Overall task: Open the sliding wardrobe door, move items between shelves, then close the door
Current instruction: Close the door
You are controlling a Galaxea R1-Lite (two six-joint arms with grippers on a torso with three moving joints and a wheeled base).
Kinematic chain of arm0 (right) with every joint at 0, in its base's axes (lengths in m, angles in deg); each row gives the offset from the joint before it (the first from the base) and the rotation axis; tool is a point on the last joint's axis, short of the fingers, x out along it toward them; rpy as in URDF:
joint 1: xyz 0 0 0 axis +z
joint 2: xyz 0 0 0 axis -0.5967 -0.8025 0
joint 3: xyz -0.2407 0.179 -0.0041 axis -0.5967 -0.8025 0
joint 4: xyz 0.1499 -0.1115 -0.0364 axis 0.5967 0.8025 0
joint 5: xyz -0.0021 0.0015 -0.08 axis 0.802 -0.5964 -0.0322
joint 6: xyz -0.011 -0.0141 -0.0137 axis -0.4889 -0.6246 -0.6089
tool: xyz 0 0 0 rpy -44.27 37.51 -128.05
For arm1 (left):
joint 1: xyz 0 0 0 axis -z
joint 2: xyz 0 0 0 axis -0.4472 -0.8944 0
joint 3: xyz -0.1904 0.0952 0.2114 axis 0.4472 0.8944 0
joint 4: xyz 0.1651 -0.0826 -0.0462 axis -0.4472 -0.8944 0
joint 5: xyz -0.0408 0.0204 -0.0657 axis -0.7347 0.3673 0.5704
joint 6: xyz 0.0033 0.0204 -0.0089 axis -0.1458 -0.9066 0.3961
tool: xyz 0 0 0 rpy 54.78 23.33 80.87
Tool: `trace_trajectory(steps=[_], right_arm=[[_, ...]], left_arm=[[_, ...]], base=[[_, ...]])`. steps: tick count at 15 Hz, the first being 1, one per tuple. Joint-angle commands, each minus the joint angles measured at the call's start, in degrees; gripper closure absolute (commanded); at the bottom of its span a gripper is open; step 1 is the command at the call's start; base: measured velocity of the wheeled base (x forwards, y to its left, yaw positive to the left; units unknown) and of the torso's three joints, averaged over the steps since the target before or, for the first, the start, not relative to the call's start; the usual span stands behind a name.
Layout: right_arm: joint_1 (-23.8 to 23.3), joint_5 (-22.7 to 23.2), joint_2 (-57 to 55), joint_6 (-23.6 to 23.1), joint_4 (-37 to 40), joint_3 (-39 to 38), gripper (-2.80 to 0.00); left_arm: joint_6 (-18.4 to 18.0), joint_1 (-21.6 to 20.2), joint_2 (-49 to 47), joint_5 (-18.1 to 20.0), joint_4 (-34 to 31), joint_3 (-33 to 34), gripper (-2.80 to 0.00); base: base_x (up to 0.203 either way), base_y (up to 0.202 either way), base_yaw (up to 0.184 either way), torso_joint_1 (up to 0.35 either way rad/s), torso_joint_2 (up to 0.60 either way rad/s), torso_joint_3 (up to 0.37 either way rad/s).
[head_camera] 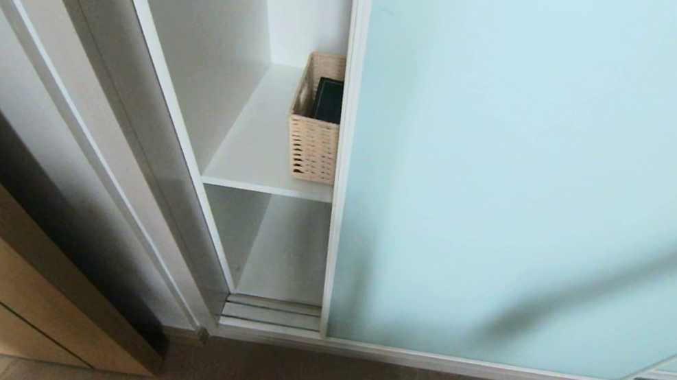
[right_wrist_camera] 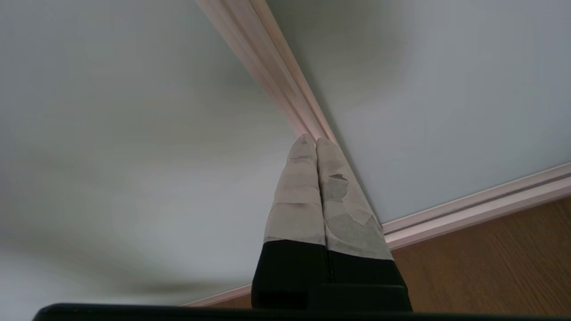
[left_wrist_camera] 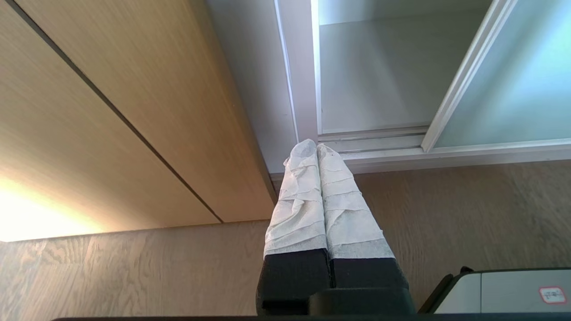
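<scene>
Behind the door, a narrow gap shows the wardrobe's inside. Door stands only partly slid aside, covering most of the opening. Basket sits on the upper shelf, half hidden by the door's edge, with the dark green bag standing inside it. Lower shelf appears bare where visible. Left tool, fingers pressed together and holding nothing, hangs over the floor near the wood cabinet. Right tool, likewise shut and empty, points at a frame rail between glass panels. Judgement: opening unfinished; moving items and closing remain.
</scene>
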Motion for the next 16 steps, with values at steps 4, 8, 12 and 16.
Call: trace_trajectory(steps=[4,8,12,16], right_arm=[[1.64,-6.45,-2.08,0.21,-1.85,-0.10,0.00],[2.93,-6.74,-2.28,0.76,-2.21,-0.49,0.00],[4.47,-6.83,-2.20,1.00,-2.32,-0.38,0.00],[4.40,-7.15,-3.25,1.85,-4.29,0.03,0.00]], left_arm=[[-0.04,-0.02,-0.09,-0.07,0.01,-0.01,0.00],[-0.04,-0.02,-0.11,0.02,0.01,-0.01,0.00],[-0.04,-0.02,-0.09,0.01,0.01,-0.01,0.00],[-0.04,-0.02,-0.09,0.02,0.01,-0.01,0.00]], base=[[0.000,0.000,0.000,0.000,0.00,0.000],[0.000,0.000,0.000,0.000,0.00,0.000],[0.000,0.000,0.000,0.000,0.00,0.000],[0.000,0.000,0.000,0.000,0.00,0.000]])
